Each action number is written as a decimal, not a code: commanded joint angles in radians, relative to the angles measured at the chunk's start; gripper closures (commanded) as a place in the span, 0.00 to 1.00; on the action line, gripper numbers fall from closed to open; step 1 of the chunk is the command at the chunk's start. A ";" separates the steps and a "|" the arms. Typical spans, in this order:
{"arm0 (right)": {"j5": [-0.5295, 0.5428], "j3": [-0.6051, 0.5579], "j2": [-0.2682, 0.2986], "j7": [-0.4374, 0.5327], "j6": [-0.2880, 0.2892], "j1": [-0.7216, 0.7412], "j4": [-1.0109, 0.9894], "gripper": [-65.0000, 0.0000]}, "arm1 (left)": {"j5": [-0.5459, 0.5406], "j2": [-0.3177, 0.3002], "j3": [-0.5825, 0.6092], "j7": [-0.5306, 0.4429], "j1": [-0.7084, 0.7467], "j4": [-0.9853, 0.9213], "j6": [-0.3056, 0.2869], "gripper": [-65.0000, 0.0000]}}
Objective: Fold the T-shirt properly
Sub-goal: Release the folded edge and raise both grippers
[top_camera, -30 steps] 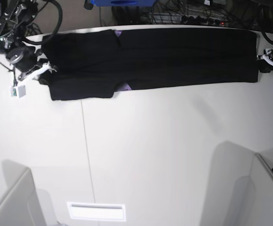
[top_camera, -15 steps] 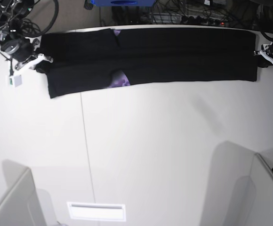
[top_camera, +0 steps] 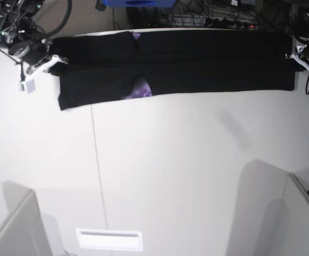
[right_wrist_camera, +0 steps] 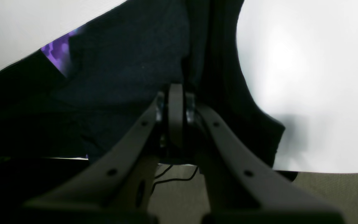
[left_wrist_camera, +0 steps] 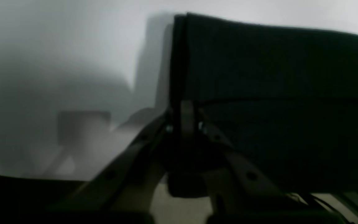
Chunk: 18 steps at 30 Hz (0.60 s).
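The black T-shirt (top_camera: pixel 197 64) lies stretched out as a long folded band along the far edge of the white table (top_camera: pixel 170 170). A patch of purple print (top_camera: pixel 140 90) peeks out at its near edge. My right gripper (top_camera: pixel 55 66) is shut on the T-shirt's left end; the right wrist view shows the fingers (right_wrist_camera: pixel 175 118) pinching black cloth (right_wrist_camera: pixel 120 77). At the other end, my left gripper (top_camera: pixel 294 56) is shut on the T-shirt's right end; in the left wrist view its fingertips (left_wrist_camera: pixel 186 121) clamp the cloth's edge (left_wrist_camera: pixel 275 77).
Cables and a power strip (top_camera: pixel 229 22) lie beyond the table's far edge, with a blue object (top_camera: pixel 138 2) at the top. A white slot plate (top_camera: pixel 109 239) sits near the front. Grey panels (top_camera: pixel 13 229) stand at both front corners.
Both grippers have pulled the T-shirt ends toward the table's far edge. The band has shifted farther back, and more purple print shows at its near edge.
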 commanded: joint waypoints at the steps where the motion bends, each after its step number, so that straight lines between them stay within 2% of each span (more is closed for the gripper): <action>1: 0.014 0.002 0.011 0.015 -0.004 -0.011 0.016 1.00 | -0.002 -0.027 -0.010 -0.010 0.002 0.016 -0.002 1.00; 5: 0.015 0.002 -0.018 0.015 -0.004 -0.039 0.019 1.00 | -0.002 -0.027 -0.010 -0.010 0.002 0.016 -0.002 1.00; 18: 0.011 0.002 -0.022 0.015 -0.004 -0.043 0.014 1.00 | 0.002 -0.028 -0.010 -0.010 -0.001 0.016 -0.002 1.00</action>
